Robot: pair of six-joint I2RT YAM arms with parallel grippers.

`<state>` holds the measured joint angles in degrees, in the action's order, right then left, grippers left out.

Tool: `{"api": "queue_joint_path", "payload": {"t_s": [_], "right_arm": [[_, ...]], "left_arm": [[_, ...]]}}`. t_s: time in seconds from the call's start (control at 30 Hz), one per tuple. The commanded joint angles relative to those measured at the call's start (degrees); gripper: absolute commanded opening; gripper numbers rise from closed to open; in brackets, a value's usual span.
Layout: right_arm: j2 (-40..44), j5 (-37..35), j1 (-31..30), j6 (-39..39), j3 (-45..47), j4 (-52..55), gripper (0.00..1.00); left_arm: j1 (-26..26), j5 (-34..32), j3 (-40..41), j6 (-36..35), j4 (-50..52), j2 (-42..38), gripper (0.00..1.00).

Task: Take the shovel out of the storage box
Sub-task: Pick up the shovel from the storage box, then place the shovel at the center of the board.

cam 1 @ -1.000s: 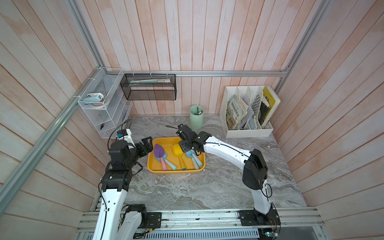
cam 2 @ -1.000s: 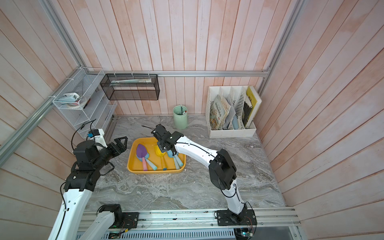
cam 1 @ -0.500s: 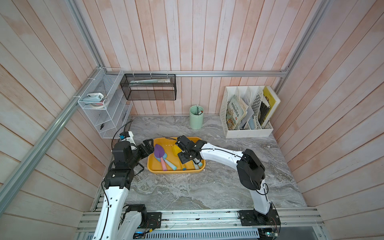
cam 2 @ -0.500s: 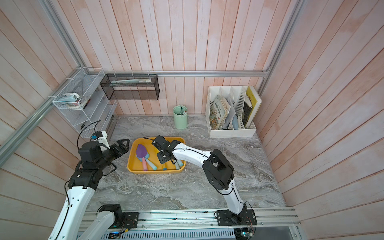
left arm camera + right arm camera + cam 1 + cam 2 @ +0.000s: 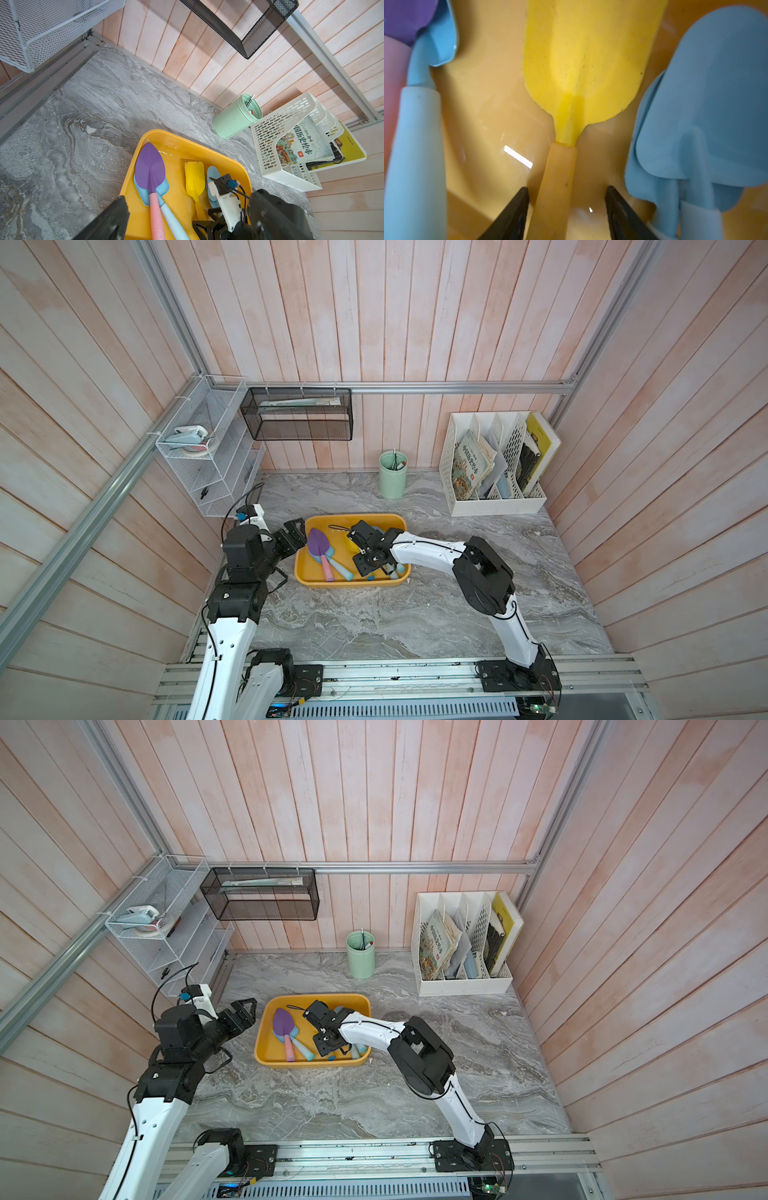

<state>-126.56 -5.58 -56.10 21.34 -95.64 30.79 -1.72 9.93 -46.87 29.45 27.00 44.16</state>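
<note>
— What are we seeing change over 1 second?
— Our right arm [image 5: 432, 549] is sinking: its elbow is sitting lower, and the right gripper [image 5: 568, 188] is now reaching down inside the storage box [image 5: 328, 519].
— And surfaces?
— We are looking at a veined grey marble table [image 5: 374, 614] and a glossy, round-cornered yellow plastic box. The matte yellow shovel [image 5: 583, 62] is lying flat in it, and our black jaws are straddling its round handle, half open, gripping nothing. The left gripper [image 5: 296, 529] is gaping wide beside the rim.
</note>
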Motion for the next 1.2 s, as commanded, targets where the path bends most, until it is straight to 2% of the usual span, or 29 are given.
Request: {"api": "queue_joint_path", "payload": {"t_s": [0.0,0.07,0.2,0.37,0.57,0.73,0.9,1.03,1.17], "right_arm": [[-1.8,-0.6,-0.2,-0.3,-0.6,-0.4,0.53],[-2.5,-0.5,-0.2,-0.5,-1.0,-0.4,0.38],[-3.6,0.2,-0.2,-0.5,-2.0,0.0,0.01],[1.8,0.2,-0.2,0.3,-0.6,-2.3,0.00],[18.5,-9.7,1.3,-0.9,0.7,-1.3,0.00],[32.4,-10.3,8.8,0.8,11.9,-3.3,0.00],[39.7,-10.4,17.0,3.3,24.5,-2.2,0.00],[41.8,-6.5,21.2,5.9,35.4,-6.6,0.00],[39.4,-5.7,21.8,6.8,41.7,-10.1,0.00]], "left_arm": [[0.2,-1.2,0.9,0.4,-1.2,-0.1,0.94],[0.2,-1.2,1.0,0.4,-1.3,0.1,0.94],[0.2,-1.7,1.1,0.1,-1.1,0.4,0.94],[0.2,-2.1,0.9,-0.7,-0.6,0.6,0.94],[0.2,-2.5,1.6,-0.5,-1.3,1.0,0.93],[0.2,-2.4,2.6,-0.3,-2.1,1.8,0.93],[0.2,-2.3,3.9,0.3,-3.1,1.8,0.94],[0.2,-2.3,4.2,0.8,-3.7,2.6,0.93],[0.2,-1.4,4.2,0.6,-3.8,3.3,0.93]]}}
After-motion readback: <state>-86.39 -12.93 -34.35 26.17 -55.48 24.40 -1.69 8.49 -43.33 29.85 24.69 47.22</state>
